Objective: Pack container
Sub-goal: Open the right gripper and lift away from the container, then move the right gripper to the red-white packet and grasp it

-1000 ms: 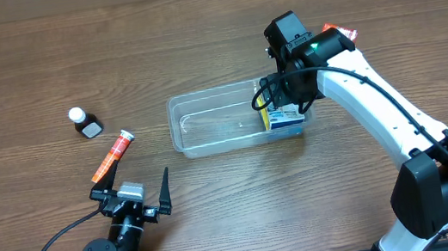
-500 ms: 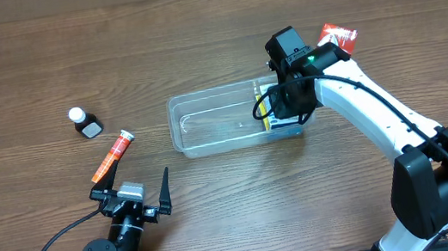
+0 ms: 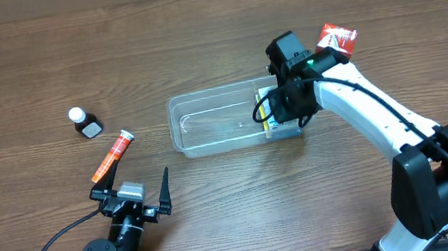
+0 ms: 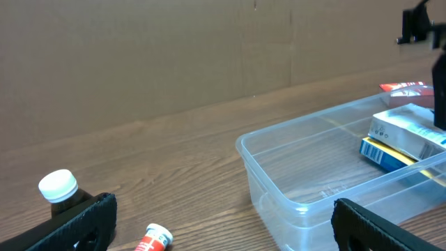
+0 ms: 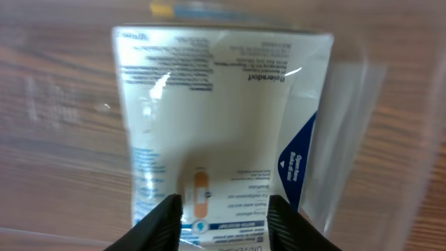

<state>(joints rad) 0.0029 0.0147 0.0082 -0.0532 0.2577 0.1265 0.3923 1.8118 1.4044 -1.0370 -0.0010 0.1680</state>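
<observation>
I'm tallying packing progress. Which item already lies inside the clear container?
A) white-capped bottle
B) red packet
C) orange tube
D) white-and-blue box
D: the white-and-blue box lies inside the container, at its right end, resting on a blue-and-yellow box.

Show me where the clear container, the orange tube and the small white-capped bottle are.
container [image 3: 215,125], overhead view, bare floor near its middle.
orange tube [image 3: 112,156], overhead view, middle of its body.
white-capped bottle [image 3: 88,126], overhead view, dark body.
</observation>
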